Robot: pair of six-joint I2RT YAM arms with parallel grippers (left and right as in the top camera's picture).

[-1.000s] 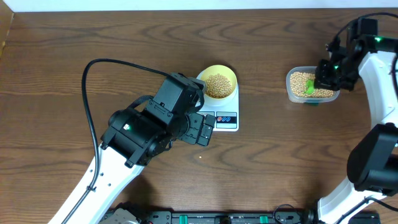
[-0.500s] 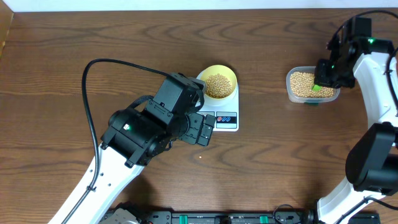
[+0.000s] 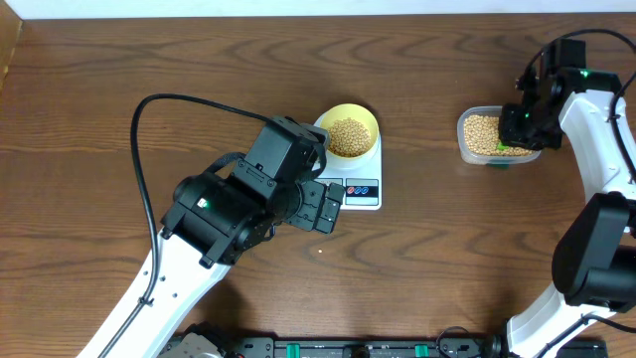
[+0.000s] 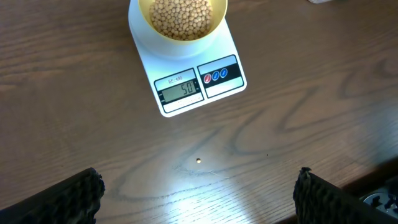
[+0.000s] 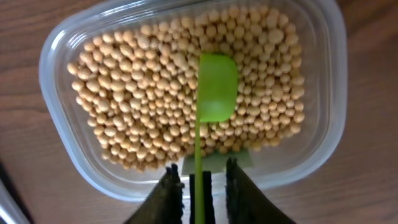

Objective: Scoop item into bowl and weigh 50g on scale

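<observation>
Black fingers of the left gripper (image 4: pixel 199 200) hang spread wide and empty just near of the scale (image 4: pixel 149 62), whose display reads 50 under the bowl (image 4: pixel 180 38) of beans (image 4: pixel 180 15). Far right, the right gripper (image 5: pixel 200 186) has just parted its jaws. That leaves the green scoop (image 5: pixel 216 87) resting in the tub (image 5: pixel 56 56), so weighing looks finished.

Bowl (image 3: pixel 371 118) on scale (image 3: pixel 364 192); tub (image 3: pixel 463 135) rightward

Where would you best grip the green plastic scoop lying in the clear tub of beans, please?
Probably its thin straight handle, near the clear plastic tub's rim, the right hand coming from above. The green plastic scoop's wide head lies on the tan round beans; only the handle gives narrow opposed sides.
</observation>
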